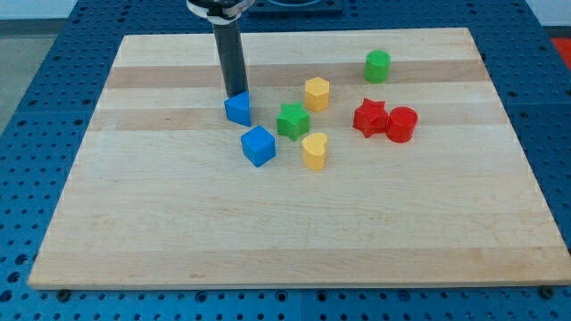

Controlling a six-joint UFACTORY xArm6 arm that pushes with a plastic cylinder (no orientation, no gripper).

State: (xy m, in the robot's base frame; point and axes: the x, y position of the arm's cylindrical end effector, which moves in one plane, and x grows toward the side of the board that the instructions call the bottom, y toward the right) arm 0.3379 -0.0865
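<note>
My tip holds nothing; it touches the top edge of 1 blue block. Blue cube sits below, green star right.

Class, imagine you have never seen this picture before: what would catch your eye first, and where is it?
First, the dark rod coming down from the view's top, my tip right at the upper edge of a blue block. Next, the bright cluster to its right: a green star, two yellow blocks, and a red pair touching.
</note>
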